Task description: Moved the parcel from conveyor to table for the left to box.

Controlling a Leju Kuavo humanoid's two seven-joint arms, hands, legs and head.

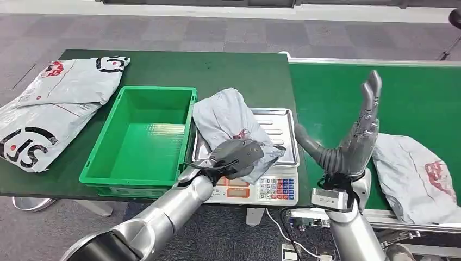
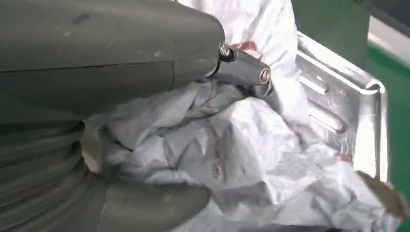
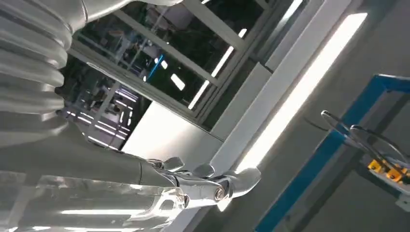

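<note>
A grey crumpled parcel with red print lies on the metal tray of a scale, right of the green box. My left hand grips the parcel's near edge; in the left wrist view its fingers press into the wrinkled parcel. My right hand is raised over the conveyor's near edge, fingers straight and pointing up, holding nothing. A second grey parcel lies on the green conveyor just right of that hand.
Two large grey mail bags lie on the dark green table left of the box. The scale's keypad faces me at the table's front edge. Grey floor lies beyond the table.
</note>
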